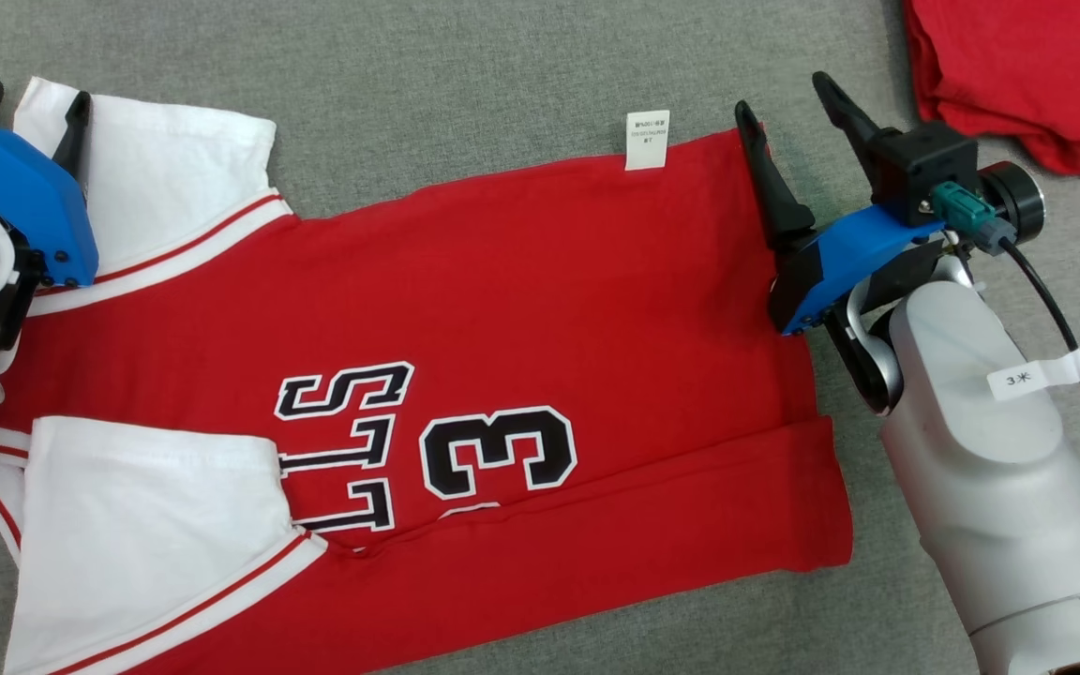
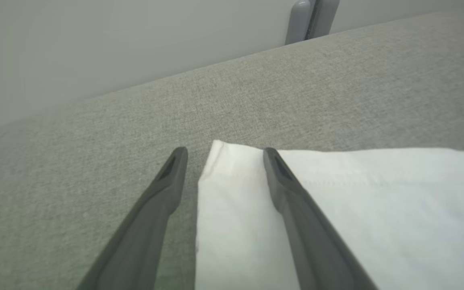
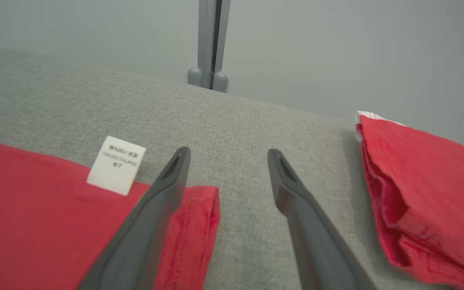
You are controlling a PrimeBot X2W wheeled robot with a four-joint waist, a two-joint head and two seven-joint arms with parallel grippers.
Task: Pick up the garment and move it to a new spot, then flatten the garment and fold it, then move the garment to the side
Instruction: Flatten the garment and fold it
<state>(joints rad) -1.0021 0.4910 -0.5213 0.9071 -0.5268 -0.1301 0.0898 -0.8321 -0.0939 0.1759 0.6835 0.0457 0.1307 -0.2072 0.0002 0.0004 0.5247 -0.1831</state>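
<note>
The garment [image 1: 502,281] is a red jersey with white sleeves and black lettering, spread flat on the grey fabric surface [image 1: 465,66], its near long edge folded over. A white label [image 1: 647,141] sticks out at the far edge. My left gripper [image 1: 32,98] is open over the far white sleeve [image 2: 377,201]; in the left wrist view the left gripper [image 2: 224,152] straddles the sleeve's corner. My right gripper [image 1: 784,94] is open at the garment's far hem corner. There the right gripper [image 3: 228,152] has one finger over the red cloth [image 3: 34,209] and one over bare surface, near the label [image 3: 116,165].
Another red garment [image 1: 1027,75] lies bunched at the far right, also seen as a folded red pile [image 3: 425,189] beside my right gripper. A pale wall with a grey post [image 3: 210,44] bounds the surface's far edge. Bare grey surface lies beyond the jersey.
</note>
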